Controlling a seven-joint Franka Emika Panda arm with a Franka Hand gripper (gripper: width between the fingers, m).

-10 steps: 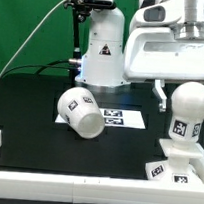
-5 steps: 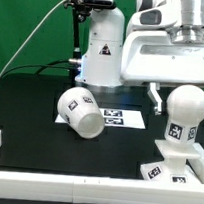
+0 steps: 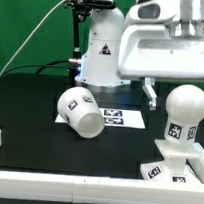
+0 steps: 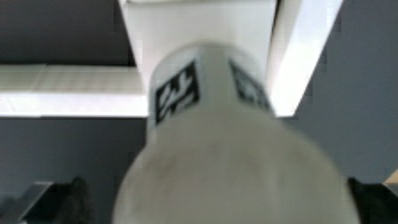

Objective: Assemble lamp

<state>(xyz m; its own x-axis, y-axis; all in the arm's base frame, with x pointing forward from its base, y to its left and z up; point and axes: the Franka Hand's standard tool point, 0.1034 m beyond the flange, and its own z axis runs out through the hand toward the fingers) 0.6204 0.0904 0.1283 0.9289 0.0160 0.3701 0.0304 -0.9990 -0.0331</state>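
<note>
Black table (image 3: pixel 29 109), shade (image 3: pixel 80 111) on its side, marker board (image 3: pixel 125 118) flat, base (image 3: pixel 171 162) near the edge.

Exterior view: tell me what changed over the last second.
The gripper shifted toward the exterior view's left, its visible finger now clear of the bulb. Bulb and base crept slightly the same way. Nothing visibly gripped or released. The shade and marker board stayed put.

Bulb (image 3: pixel 185 105), base (image 3: pixel 172 168) and shade (image 3: pixel 81 112) are all looking like smooth matte white plastic. Robot body (image 3: pixel 102 52) is shining glossy white, and the table (image 3: pixel 30 104) is looking flat matte black.
</note>
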